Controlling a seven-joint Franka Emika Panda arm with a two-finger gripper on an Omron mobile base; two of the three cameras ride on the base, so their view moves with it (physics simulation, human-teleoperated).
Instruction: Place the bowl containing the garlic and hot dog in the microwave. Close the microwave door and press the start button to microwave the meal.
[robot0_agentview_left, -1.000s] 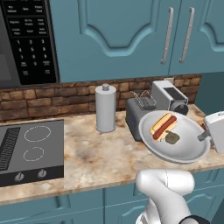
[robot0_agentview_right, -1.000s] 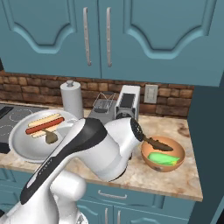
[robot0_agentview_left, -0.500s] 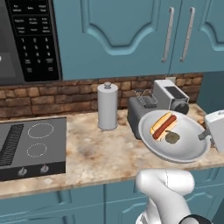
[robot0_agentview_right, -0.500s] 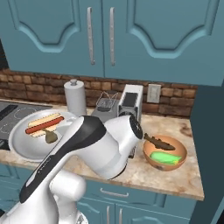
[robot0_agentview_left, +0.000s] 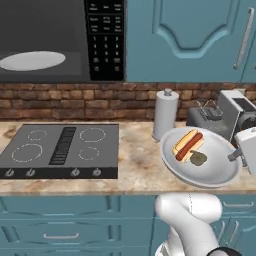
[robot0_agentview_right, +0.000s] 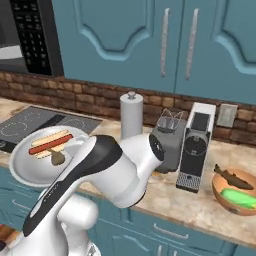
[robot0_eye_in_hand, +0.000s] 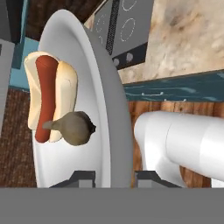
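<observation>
So the hand (robot0_eye_in_hand: 114, 178) is clamped on the near rim of the bowl (robot0_eye_in_hand: 109, 109), one finger on the inside and one on the outside. The hot dog (robot0_eye_in_hand: 49, 96) lies inside with the garlic (robot0_eye_in_hand: 74, 127) right against it, touching the bun. From the left base view the bowl (robot0_agentview_left: 215, 172) hangs above the front edge of the worktop (robot0_agentview_left: 137, 160), just in front of the paper towel roll (robot0_agentview_left: 165, 114) and the toaster (robot0_agentview_left: 235, 114), to the right of the cooktop (robot0_agentview_left: 62, 150). The microwave (robot0_agentview_left: 62, 40) sits up on the wall to the upper left, its dark cavity exposed with the turntable plate (robot0_agentview_left: 32, 60) inside and the keypad (robot0_agentview_left: 105, 35) beside it. Over on the right base view, a wooden bowl (robot0_agentview_right: 235, 191) with green stuff sits at the far right of the worktop.
</observation>
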